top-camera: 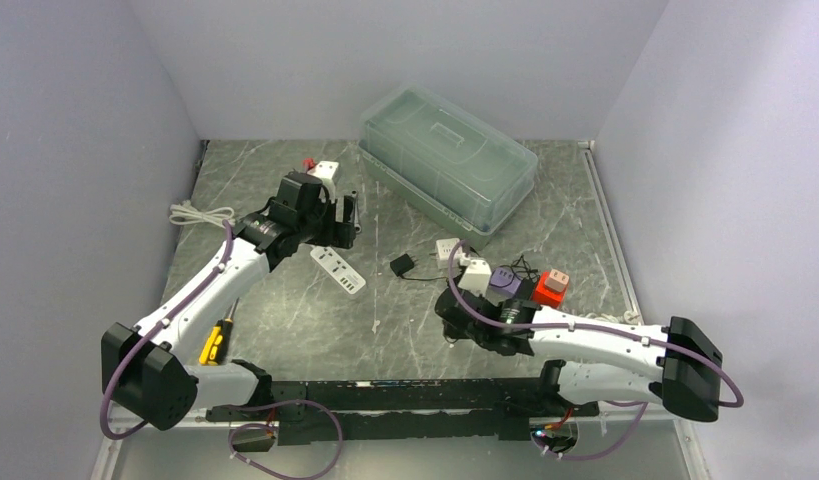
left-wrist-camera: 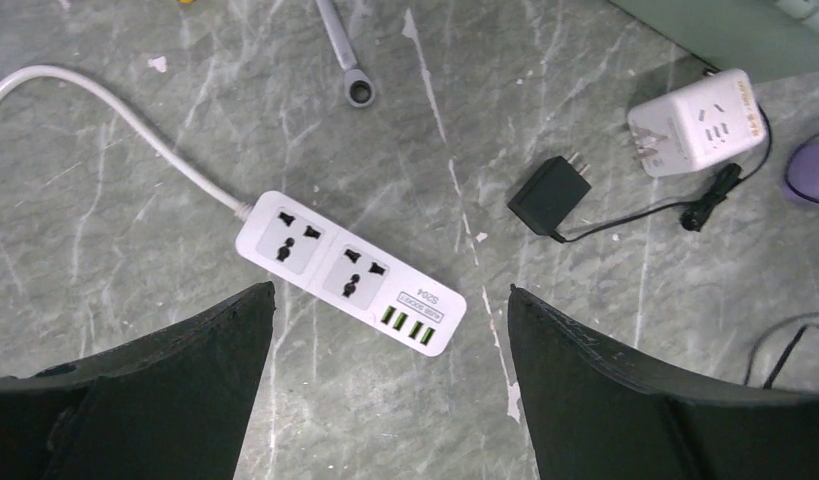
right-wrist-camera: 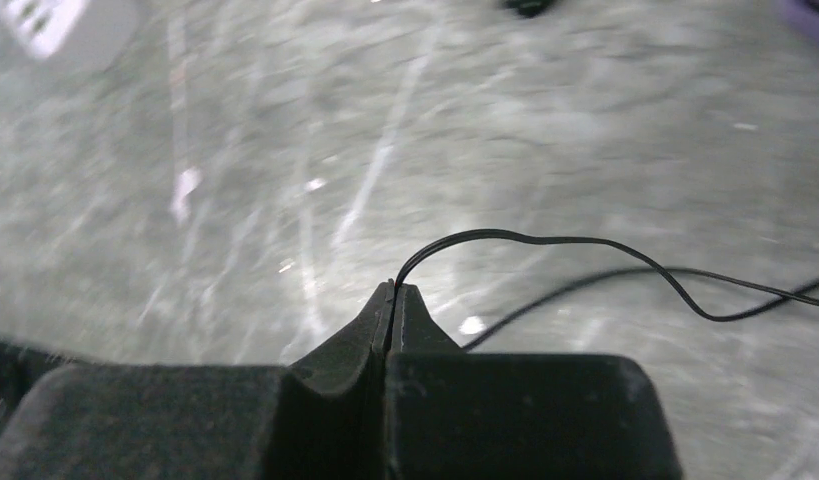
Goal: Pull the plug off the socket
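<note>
- Left gripper [left-wrist-camera: 385, 300]: jaws wide apart, nothing between them. It hangs over the white power strip [left-wrist-camera: 350, 272], one finger on each side of the strip's USB end. My reading: it is waiting there, well above the strip, and braces nothing.
- The power strip lies flat on the table [left-wrist-camera: 85, 250]. Both sockets are empty, and its white lead runs off to the upper left in the left wrist view.
- Black plug [left-wrist-camera: 550, 195]: it lies on the table near the strip but apart from it, prongs bare and pointing away from the sockets. Judgement: this is not the plug to be pulled, so the core of the task is still to be done.
- Right gripper [right-wrist-camera: 393, 290]: fingers pressed together, with a thin black cable [right-wrist-camera: 545, 240] pinched at their very tips and looping out to the right.
- In the top view this cable appears to run from the purple socket toward the right gripper. I cannot trace it the whole way, so the link is probable, not certain. Likely reason for the hold: drawing on the cord is to pull its plug off the purple socket.
- Risk: this is a tip pinch on a thin wire, which may slip, or the slack loop may snag.
- White cube adapter [left-wrist-camera: 695, 120]: it sits beyond the plug, not touching it, and is not part of the task.
- The table is blurred in the right wrist view, so no further detail can be read there.
</note>
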`<action>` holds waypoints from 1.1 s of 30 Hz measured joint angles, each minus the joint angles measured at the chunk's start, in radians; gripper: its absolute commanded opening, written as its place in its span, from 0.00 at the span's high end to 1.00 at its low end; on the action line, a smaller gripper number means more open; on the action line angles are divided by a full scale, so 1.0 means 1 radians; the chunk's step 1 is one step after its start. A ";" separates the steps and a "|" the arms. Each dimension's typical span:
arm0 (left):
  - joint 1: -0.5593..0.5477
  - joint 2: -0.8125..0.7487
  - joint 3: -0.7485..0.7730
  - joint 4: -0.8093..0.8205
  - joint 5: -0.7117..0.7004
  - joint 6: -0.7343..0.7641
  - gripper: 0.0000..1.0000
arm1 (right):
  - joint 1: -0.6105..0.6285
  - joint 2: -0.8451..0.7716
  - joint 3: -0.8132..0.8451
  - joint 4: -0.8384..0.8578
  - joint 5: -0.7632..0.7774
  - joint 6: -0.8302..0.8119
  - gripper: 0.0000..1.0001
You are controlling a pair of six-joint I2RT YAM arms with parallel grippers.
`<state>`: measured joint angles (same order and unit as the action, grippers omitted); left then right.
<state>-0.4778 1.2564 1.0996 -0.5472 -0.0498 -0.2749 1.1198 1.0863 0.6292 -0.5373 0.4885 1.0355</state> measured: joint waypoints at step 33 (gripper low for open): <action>0.261 -0.055 0.000 -0.046 -0.166 -0.038 0.08 | 0.291 0.635 0.529 0.611 -0.315 -0.419 0.37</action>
<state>-0.2173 1.2015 1.0996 -0.5930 -0.2157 -0.3130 1.4109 1.7214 1.1580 0.0738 0.1730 0.6163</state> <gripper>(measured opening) 0.919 0.434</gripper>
